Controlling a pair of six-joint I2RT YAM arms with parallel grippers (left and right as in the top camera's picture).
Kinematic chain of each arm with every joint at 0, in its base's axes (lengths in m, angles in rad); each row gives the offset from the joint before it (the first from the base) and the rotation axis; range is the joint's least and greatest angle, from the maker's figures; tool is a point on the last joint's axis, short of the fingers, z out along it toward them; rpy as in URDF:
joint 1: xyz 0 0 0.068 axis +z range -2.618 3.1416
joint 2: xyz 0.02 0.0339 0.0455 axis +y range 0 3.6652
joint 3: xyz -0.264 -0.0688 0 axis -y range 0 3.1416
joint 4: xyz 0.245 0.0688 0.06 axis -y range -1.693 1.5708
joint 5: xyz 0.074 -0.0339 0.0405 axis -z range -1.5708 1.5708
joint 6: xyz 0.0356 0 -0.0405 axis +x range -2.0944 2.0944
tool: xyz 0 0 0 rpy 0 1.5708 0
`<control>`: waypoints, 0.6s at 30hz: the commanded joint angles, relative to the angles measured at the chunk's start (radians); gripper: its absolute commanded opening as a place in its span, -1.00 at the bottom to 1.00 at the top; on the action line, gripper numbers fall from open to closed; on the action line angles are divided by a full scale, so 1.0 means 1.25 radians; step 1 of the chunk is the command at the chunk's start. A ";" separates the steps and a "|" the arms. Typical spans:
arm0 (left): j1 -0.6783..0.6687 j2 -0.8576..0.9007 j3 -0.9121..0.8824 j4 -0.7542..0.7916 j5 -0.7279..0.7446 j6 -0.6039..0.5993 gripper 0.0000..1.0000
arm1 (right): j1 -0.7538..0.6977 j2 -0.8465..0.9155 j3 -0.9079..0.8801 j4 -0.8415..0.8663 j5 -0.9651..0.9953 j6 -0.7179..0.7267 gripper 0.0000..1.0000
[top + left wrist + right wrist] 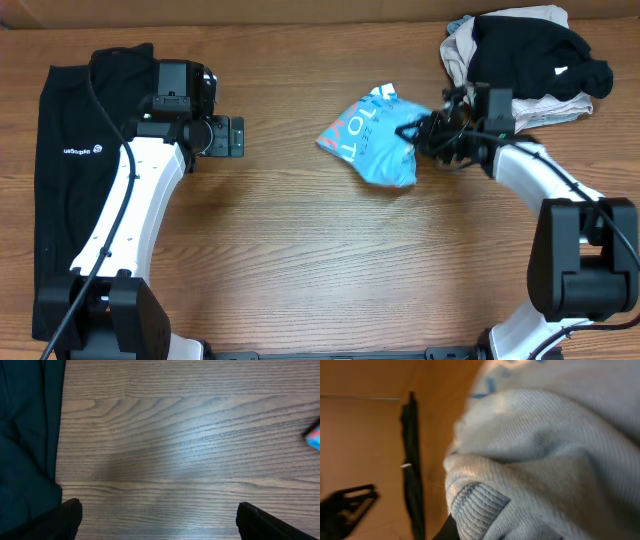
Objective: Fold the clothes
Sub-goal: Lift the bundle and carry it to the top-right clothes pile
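Right of ctr; R end effector [415, 131] clamps T-shirt [365, 140] edge; L end effector [238, 137] apart.

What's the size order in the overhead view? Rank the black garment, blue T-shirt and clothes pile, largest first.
1. black garment, laid out long on the left, clearly the largest.
2. clothes pile, heaped at top right.
3. blue T-shirt, bunched up, so it looks somewhat smaller than the pile.

Bright even light, pale sheen on the table [190, 445]; right-wrist close-up of T-shirt [560, 435] soft, perhaps defocused.
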 commanded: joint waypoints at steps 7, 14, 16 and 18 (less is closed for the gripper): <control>0.003 0.000 0.012 -0.003 0.007 -0.011 1.00 | -0.057 -0.099 0.189 -0.030 -0.098 0.054 -0.92; 0.003 0.000 0.012 -0.002 0.006 -0.011 1.00 | -0.146 -0.105 0.305 0.017 -0.048 0.113 -0.92; 0.003 0.000 0.012 -0.002 0.004 -0.011 1.00 | -0.174 -0.105 0.305 0.068 -0.019 0.168 -0.92; 0.003 0.000 0.012 -0.002 0.004 -0.011 1.00 | -0.202 -0.105 0.305 0.120 0.027 0.211 -0.92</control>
